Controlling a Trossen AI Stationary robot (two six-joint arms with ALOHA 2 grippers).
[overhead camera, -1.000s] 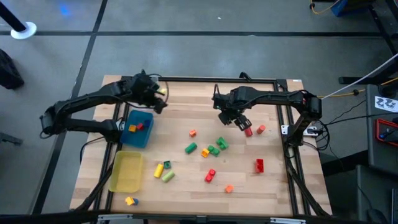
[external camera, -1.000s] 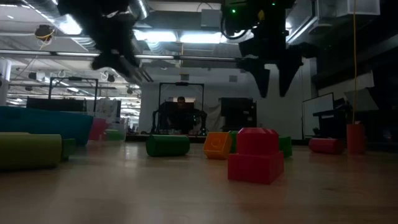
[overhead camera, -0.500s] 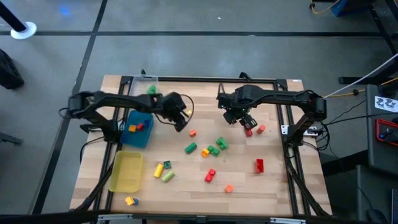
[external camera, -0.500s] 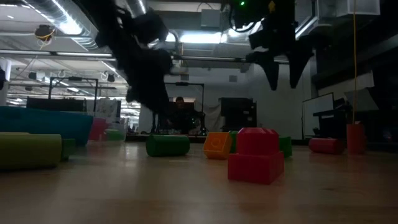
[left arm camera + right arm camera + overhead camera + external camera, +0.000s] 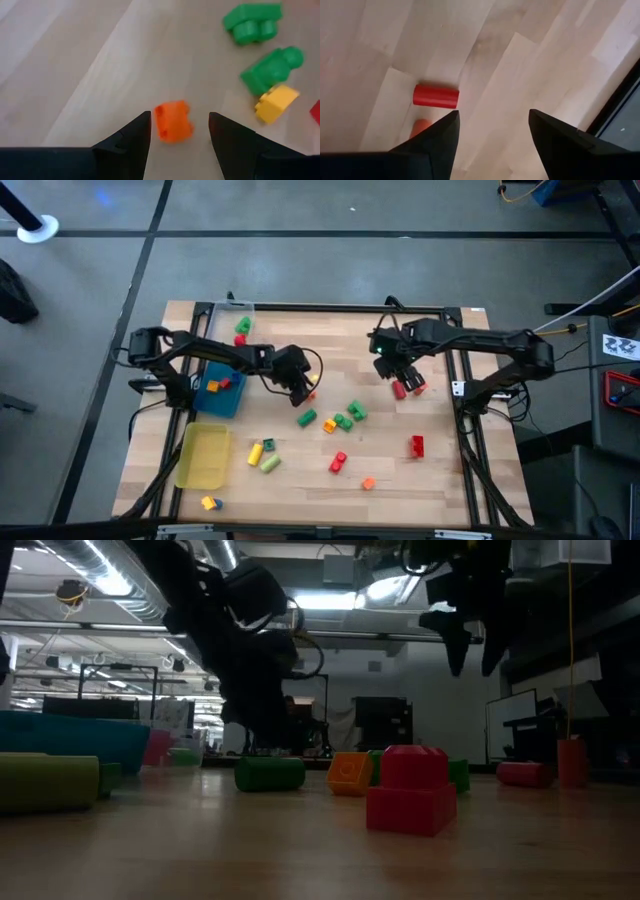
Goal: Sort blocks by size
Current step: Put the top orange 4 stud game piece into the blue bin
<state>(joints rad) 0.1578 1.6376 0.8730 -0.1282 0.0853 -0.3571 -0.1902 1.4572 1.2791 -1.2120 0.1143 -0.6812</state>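
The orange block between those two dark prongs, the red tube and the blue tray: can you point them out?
orange block (image 5: 173,121): left wrist view, middle of its top face.
red tube (image 5: 436,96): right wrist view, middle of its side.
blue tray (image 5: 221,401): high view, bare floor near its lower edge.

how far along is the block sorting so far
Early. A few blocks sit in the blue tray. The left pincer, open, is above the orange block; the right pincer hangs open near the red cylinder. Most blocks are loose on the table.

The light wooden plank tabletop (image 5: 440,470) carries a blue plastic tray (image 5: 222,395), a yellow plastic tray (image 5: 203,457), a clear tray (image 5: 232,315) and scattered red, green, yellow and orange toy blocks (image 5: 340,420).
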